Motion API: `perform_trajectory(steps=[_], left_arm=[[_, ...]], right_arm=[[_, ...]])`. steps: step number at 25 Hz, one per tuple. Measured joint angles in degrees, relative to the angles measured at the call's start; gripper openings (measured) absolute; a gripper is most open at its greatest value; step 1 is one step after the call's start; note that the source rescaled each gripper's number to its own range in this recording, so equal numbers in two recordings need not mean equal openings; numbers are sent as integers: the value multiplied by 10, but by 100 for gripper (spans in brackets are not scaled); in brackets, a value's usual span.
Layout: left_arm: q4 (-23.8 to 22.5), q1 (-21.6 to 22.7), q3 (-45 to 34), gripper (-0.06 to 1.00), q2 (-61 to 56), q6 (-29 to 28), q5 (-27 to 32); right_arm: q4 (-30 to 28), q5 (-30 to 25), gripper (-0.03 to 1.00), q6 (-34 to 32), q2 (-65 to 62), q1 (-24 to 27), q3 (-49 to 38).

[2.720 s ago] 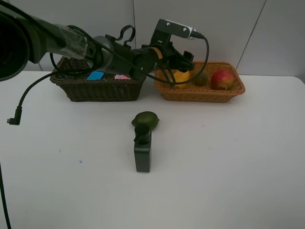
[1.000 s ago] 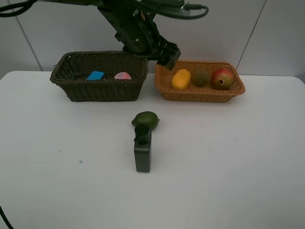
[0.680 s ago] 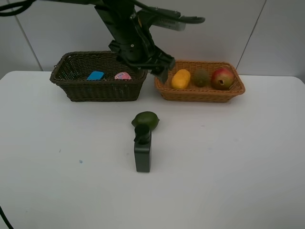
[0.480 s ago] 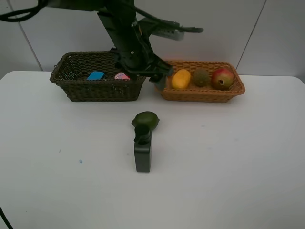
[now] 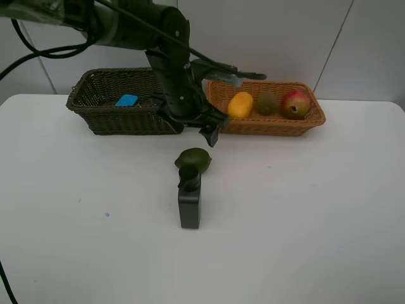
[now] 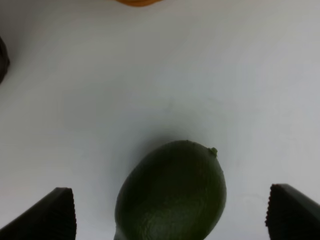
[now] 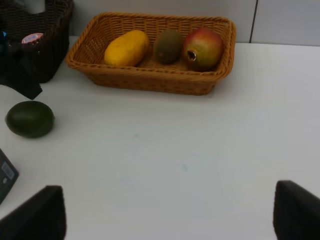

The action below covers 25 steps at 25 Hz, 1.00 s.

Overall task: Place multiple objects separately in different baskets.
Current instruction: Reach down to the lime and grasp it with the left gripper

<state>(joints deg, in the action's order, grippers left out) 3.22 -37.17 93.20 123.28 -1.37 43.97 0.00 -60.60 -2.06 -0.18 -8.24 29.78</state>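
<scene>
My left gripper is open and empty, just above and behind the green avocado on the table. In the left wrist view the avocado lies between the two spread fingertips. The dark green bottle lies just in front of the avocado. The dark basket holds the blue eraser and a pink item. The orange-tan basket holds the mango, kiwi and pomegranate. My right gripper is open and empty over bare table. The marker is out of view.
The left arm reaches across the right end of the dark basket and hides part of it. The two baskets stand side by side at the back, against a wall. The white table spreads out in front and to both sides.
My left gripper has come down from above the baskets' gap toward the front and now hangs low over the avocado. The objects have not moved.
</scene>
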Motion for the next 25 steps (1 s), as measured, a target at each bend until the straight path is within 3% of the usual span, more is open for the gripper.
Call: perform_trajectory(steps=[25], left_arm=[[12,0,1,100,66,102,-22]], right_arm=[[3,0,100,0,0,0,0]])
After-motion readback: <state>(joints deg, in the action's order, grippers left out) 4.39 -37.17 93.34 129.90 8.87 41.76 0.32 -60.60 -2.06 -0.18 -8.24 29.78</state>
